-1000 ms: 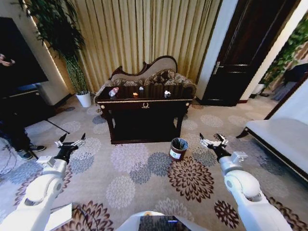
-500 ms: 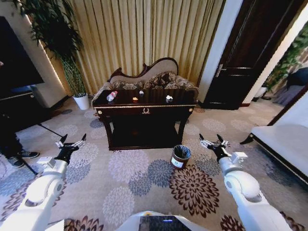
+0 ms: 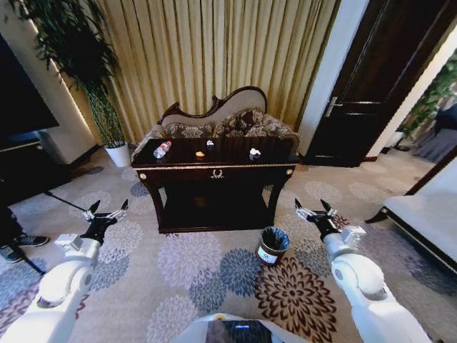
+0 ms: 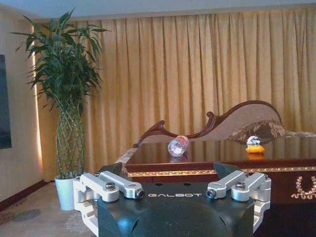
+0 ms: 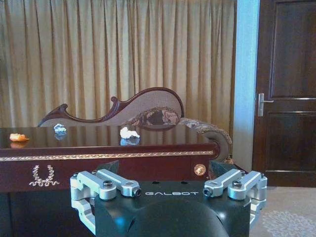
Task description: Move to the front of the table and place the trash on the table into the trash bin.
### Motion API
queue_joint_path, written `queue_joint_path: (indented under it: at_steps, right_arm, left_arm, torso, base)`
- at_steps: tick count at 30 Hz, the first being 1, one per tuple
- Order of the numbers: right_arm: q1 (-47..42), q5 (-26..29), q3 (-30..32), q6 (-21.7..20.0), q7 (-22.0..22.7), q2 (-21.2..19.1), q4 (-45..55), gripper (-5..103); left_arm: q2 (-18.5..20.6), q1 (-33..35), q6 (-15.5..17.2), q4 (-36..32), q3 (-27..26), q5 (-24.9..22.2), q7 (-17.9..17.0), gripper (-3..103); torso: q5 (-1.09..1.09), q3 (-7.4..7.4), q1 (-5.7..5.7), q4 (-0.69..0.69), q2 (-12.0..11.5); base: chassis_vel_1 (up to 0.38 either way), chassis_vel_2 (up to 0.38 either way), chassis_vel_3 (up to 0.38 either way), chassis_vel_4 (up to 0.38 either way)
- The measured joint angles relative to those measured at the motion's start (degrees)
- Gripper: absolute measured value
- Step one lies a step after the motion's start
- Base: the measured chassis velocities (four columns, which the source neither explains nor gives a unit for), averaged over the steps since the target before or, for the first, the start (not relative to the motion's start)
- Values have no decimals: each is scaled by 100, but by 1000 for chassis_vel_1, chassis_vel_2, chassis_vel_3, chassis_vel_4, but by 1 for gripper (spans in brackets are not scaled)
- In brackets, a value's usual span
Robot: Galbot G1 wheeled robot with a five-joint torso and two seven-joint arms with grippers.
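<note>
The dark glossy table (image 3: 232, 152) with gold trim stands ahead of me, in front of a carved sofa. On its top lie a clear bottle (image 3: 162, 148) with a red cap at the left, an orange scrap (image 3: 200, 153), a small whitish wad (image 3: 210, 143) and a white wad (image 3: 255, 153) towards the right. The round dark trash bin (image 3: 272, 245) with a black liner stands on the carpet by the table's front right leg. My left gripper (image 3: 108, 207) is held open and empty at the left, well short of the table. My right gripper (image 3: 311, 209) is open too, just right of and above the bin.
A carved sofa (image 3: 228, 118) sits behind the table against gold curtains. A tall plant in a white pot (image 3: 118, 152) stands at the left, a dark door (image 3: 371, 86) at the right, a white bench (image 3: 428, 214) far right. A person's shoe (image 3: 11, 251) is at the left edge.
The whole picture has shifted: the camera has come closer to the table, and the bin now lies lower in view. Both arms hold the same open pose.
</note>
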Motion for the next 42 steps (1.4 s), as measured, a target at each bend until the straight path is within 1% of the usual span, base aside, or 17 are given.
queue_joint_path:
  at_steps: [42]
  right_arm:
    - [-17, -91, -141, -13, 0, 68, 41, 100]
  left_arm:
    - [-43, 62, -105, 14, -55, -25, 70, 100]
  torso:
    - [0, 0, 0, 1, 0]
  base:
    - [-172, 172, 173, -175]
